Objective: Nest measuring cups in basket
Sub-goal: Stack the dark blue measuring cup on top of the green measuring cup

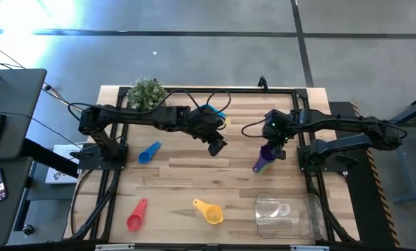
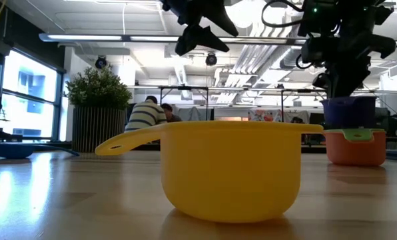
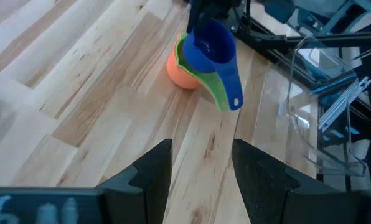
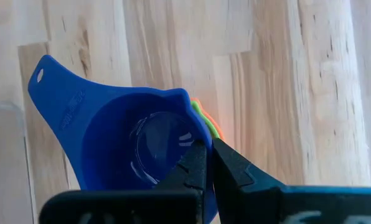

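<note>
Right hand (image 4: 205, 163) pinches the rim of the purple-blue measuring cup (image 4: 132, 146), fingers fully closed on it. That cup sits nested atop a green cup (image 3: 207, 84) and a red-orange cup (image 3: 182, 71) on the desk (image 1: 187, 181), at the desk's three o'clock. Clear basket (image 1: 288, 213) lies at five o'clock, empty. Yellow cup (image 1: 209, 211) rests at six o'clock, red cup (image 1: 136, 216) at seven, blue cup (image 1: 149, 153) at nine. Left hand (image 1: 217, 146) hangs over the centre, fingers apart and holding nothing. Potted plant (image 1: 146, 91) stands at eleven o'clock.
</note>
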Robot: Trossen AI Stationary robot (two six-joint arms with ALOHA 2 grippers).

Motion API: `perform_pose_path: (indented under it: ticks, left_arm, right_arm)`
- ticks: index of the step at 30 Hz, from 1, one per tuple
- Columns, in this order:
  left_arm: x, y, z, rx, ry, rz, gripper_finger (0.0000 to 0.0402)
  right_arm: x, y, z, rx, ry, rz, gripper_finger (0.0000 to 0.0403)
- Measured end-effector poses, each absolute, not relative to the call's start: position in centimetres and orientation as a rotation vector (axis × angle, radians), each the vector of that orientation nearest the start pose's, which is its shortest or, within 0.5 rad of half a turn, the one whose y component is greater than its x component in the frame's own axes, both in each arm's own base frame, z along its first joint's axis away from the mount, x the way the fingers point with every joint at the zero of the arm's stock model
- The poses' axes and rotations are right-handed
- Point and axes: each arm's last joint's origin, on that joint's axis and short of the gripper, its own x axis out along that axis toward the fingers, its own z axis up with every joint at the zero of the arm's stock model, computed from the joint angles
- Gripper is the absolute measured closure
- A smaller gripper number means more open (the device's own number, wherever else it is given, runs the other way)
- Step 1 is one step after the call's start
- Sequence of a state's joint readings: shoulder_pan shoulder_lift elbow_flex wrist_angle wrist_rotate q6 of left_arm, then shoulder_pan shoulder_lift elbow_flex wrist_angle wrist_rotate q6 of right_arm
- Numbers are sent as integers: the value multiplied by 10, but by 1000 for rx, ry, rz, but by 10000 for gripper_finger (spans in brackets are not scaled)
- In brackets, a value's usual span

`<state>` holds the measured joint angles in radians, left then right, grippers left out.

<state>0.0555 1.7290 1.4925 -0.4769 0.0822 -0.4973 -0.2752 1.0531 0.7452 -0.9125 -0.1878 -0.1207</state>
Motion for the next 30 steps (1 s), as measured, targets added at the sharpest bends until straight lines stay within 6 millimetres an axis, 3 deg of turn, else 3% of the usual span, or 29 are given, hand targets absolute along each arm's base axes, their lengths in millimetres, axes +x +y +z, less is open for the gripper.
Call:
perform_pose_path:
  ticks: [30]
  left_arm:
    - [387,19,302,-520,696,155,243]
  right_arm:
    - [178,-45,211,185,1281,7,398]
